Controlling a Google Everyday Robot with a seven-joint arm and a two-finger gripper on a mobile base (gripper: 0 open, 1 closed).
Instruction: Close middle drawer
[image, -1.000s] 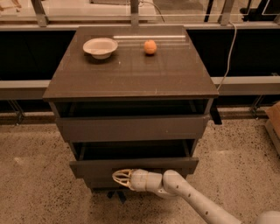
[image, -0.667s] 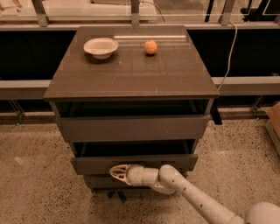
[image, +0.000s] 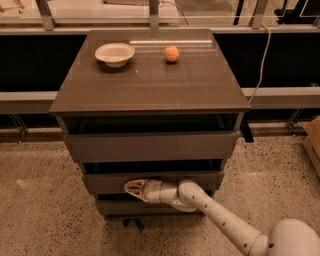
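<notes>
I am pressing the gripper (image: 131, 188), jaws clenched empty to serve as a blunt pusher, against the front of the middle drawer (image: 100, 181), which is sticking slightly out of the cabinet (image: 150, 85).

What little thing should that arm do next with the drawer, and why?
Probably push straight in toward the cabinet. The tool appears to rest against the front of the middle drawer, a little left of its centre. A dark gap above that front suggests the drawer is not yet fully shut.
</notes>
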